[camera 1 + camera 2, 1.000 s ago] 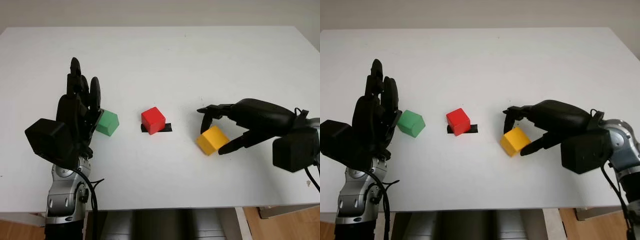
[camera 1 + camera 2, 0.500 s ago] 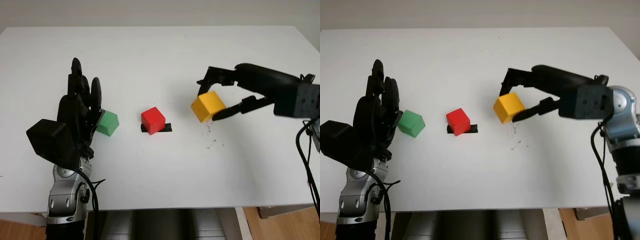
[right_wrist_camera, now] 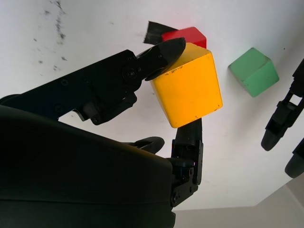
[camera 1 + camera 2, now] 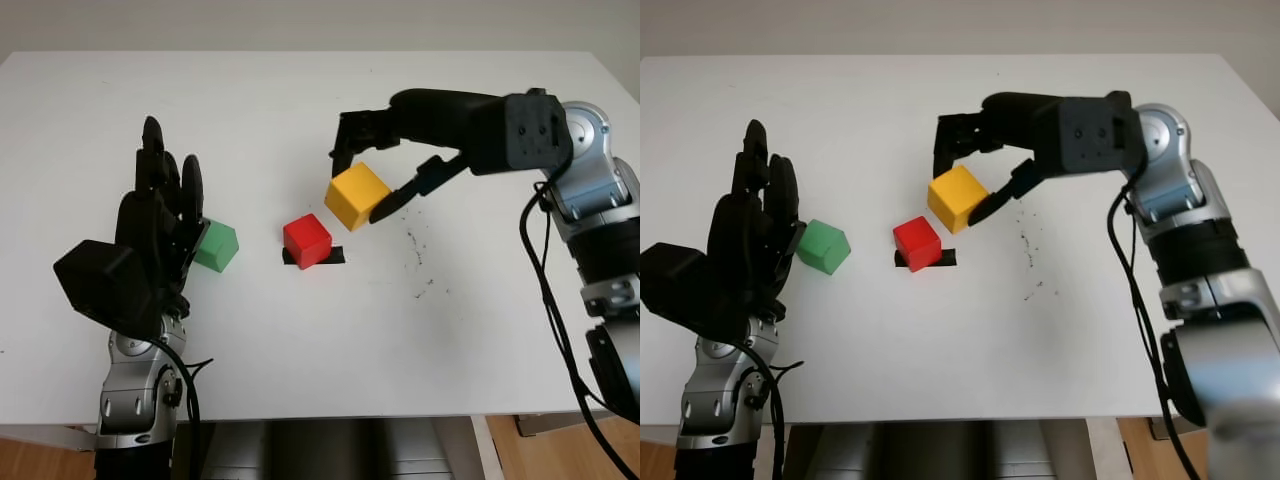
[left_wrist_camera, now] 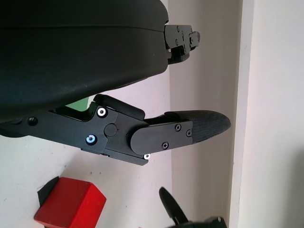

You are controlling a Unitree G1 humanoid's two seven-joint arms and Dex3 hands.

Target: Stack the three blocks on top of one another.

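Three blocks across mid surface [image 4: 300, 110]. Leftmost block [image 4: 216, 247] on surface, just right of left robot hand [image 4: 160, 215], contact unclear. Middle block [image 4: 307, 241] at centre, on tape patch [image 4: 335, 255]. Third block [image 4: 357, 195] off surface, gripped by right robot hand [image 4: 375, 165], just right of and behind middle block, apparently above it. Scuff marks [image 4: 418, 270] right of centre.

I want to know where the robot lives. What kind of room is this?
Probably a lab or test room: a plain white table, small coloured cubes such as the red block, black tape marking a spot, and the right hand gripping the yellow block.
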